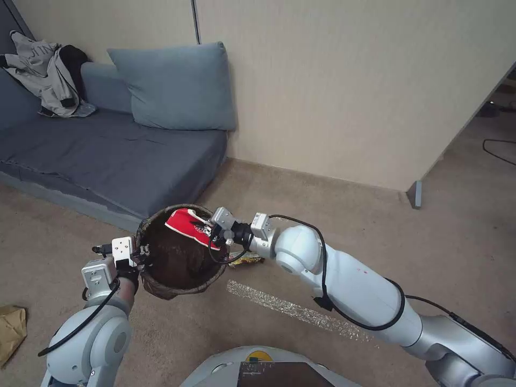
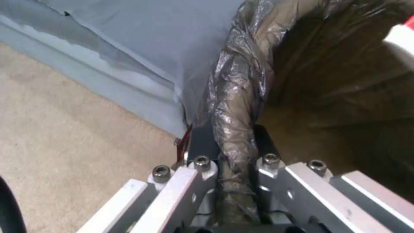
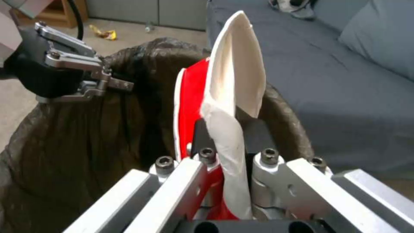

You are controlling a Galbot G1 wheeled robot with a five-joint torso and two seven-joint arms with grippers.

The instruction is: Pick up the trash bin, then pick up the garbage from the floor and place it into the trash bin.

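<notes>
The trash bin (image 1: 180,252) is held by its bagged rim in the left gripper (image 1: 141,251), jaws closed tight. A red-and-white packet (image 3: 224,106) is pinched in the right gripper (image 1: 216,235) above the bin's opening.

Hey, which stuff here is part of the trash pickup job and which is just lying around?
Part of the job:
- trash bin, rim clamped by the left gripper
- red-and-white snack packet, held over the bin by the right gripper
- yellow wrapper on the floor
- brown paper bag on the floor

Just lying about:
- sofa
- blue cushion
- grey jacket
- silver strip on the carpet
</notes>
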